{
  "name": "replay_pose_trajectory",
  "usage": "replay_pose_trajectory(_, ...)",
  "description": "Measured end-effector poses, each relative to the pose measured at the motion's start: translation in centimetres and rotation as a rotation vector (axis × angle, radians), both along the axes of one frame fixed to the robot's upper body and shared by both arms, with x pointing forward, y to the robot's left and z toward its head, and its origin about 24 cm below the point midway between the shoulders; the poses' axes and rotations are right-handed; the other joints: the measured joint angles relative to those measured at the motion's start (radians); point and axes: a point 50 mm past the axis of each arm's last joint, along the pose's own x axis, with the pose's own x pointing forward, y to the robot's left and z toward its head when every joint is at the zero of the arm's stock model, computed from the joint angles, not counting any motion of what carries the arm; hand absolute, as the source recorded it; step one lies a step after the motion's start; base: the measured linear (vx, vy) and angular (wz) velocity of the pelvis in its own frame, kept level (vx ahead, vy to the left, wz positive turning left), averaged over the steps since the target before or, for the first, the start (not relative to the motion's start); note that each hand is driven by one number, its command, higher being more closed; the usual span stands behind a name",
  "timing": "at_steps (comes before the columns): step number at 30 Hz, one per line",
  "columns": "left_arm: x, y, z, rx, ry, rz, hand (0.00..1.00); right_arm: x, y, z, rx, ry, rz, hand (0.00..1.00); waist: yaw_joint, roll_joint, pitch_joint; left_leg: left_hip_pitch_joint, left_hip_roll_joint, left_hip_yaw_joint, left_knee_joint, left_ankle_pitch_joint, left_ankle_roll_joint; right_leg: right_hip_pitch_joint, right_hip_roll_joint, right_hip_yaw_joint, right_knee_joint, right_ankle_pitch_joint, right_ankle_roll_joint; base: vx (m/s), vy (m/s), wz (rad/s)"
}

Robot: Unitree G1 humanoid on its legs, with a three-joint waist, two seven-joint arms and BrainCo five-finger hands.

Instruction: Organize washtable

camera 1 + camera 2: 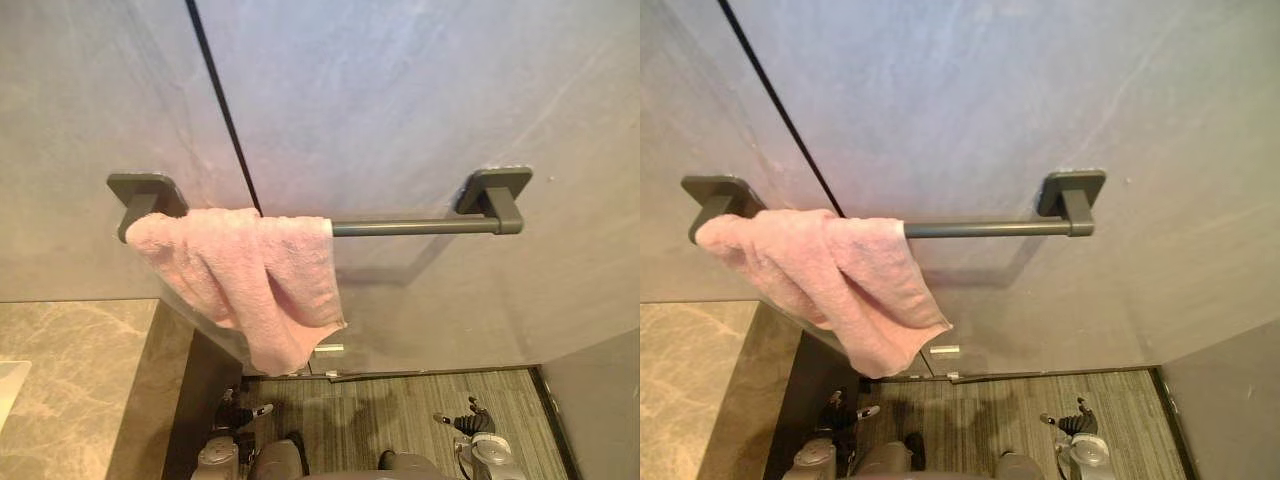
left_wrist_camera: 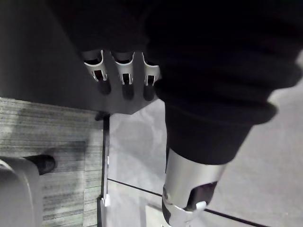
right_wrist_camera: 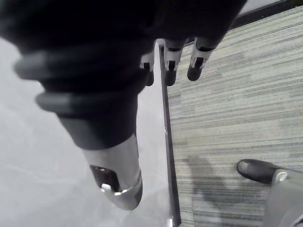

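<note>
- Towel (image 1: 250, 275) hangs bunched over the left end of the rail (image 1: 415, 227), on the far wall (image 1: 400, 90).
- Left hand (image 2: 124, 74) hangs low, fingers straight and apart.
- Right hand (image 3: 169, 60) hangs low, fingers likewise apart.

The two head eyes are looking steeply down from well above the left robot hand (image 2: 124, 71) and the right robot hand (image 3: 173, 56), facing the wall (image 1: 400, 90); they are sharing the towel bar (image 1: 410, 227), pink towel (image 1: 250, 275) and striped floor (image 1: 400, 410). Each wrist camera is peering from very close along its own robot hand, taking in that floor and the wall's base just past the fingertips.
</note>
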Motion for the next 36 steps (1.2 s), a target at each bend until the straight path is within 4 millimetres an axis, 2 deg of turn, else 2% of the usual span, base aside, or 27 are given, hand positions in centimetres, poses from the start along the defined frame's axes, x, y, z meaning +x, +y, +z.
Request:
replay_pose_trajectory(2,-0.5,0.5,-0.1,0.01,0.014,0.004,0.0,-0.1,0.0,0.0,0.0,0.003,-0.001,0.0,-0.002,0.001,-0.002,0.021,-0.011,0.001,-0.023,0.007,0.01,0.015,-0.006,-0.002,-0.01,0.002,0.003,0.0,0.02,0.0)
replay_pose_trajectory(10,-1.5,0.8,-0.4,0.012,0.039,0.02,0.0,-0.8,-0.1,-0.2,-0.001,0.019,-0.005,0.0,-0.013,-0.012,-0.017,0.085,-0.026,-0.026,-0.156,0.087,0.002,0.041,0.003,-0.023,-0.033,0.012,0.001,-0.03,-0.031,0.09)
replay_pose_trajectory(14,-0.6,0.9,0.4,0.02,-0.025,0.042,0.0,-1.0,0.0,-0.3,-0.001,0.027,0.004,0.0,-0.013,-0.019,-0.022,0.096,-0.031,-0.049,-0.207,0.129,0.005,0.046,0.0,-0.05,-0.038,0.018,-0.002,-0.07,-0.018,0.2)
replay_pose_trajectory(19,2.2,0.9,4.0,0.027,-0.257,0.036,0.0,-0.6,0.1,-0.1,-0.005,0.01,0.012,0.0,-0.009,-0.021,-0.028,0.101,-0.042,-0.092,-0.26,0.168,0.014,0.045,-0.004,-0.085,-0.038,0.02,0.0,-0.09,0.004,0.23)
replay_pose_trajectory(20,3.0,0.7,5.9,0.028,-0.365,0.018,0.0,-0.3,0.0,0.1,-0.009,-0.004,0.014,0.0,-0.008,-0.02,-0.028,0.097,-0.047,-0.101,-0.262,0.172,0.018,0.045,-0.005,-0.092,-0.038,0.02,0.003,-0.06,0.012,0.19)
replay_pose_trajectory(23,4.0,0.5,9.0,0.032,-0.532,0.002,0.0,0.3,-0.4,0.6,-0.024,-0.039,0.019,0.0,0.006,-0.009,-0.037,0.09,-0.051,-0.108,-0.261,0.171,0.018,0.044,-0.008,-0.095,-0.042,0.016,0.005,-0.04,0.014,0.09)
replay_pose_trajectory(26,4.9,0.4,11.4,0.024,-0.663,0.001,0.0,0.6,-0.7,0.8,-0.036,-0.051,0.022,0.0,0.014,-0.003,-0.043,0.077,-0.059,-0.124,-0.259,0.172,0.019,0.045,-0.008,-0.105,-0.054,0.016,0.009,0.0,0.005,0.14)
replay_pose_trajectory(29,5.2,0.3,12.3,0.005,-0.714,0.011,0.0,0.9,-0.8,1.0,-0.04,-0.061,0.027,0.0,0.015,-0.003,-0.045,0.076,-0.061,-0.134,-0.258,0.174,0.022,0.049,-0.008,-0.112,-0.054,0.021,0.011,0.04,-0.008,0.1)
replay_pose_trajectory(34,6.0,-0.1,15.2,-0.027,-0.864,-0.028,0.0,1.6,-1.4,1.5,-0.067,-0.075,0.044,0.0,0.012,-0.003,-0.047,0.084,-0.062,-0.135,-0.257,0.174,0.022,0.063,-0.005,-0.113,-0.066,0.022,0.01,0.04,-0.019,0.0)
replay_pose_trajectory(36,6.1,0.0,15.8,-0.022,-0.891,-0.041,0.0,1.7,-1.6,1.6,-0.073,-0.078,0.045,0.0,0.011,0.0,-0.053,0.084,-0.062,-0.135,-0.257,0.174,0.022,0.064,-0.005,-0.111,-0.069,0.023,0.009,0.01,-0.009,-0.02)
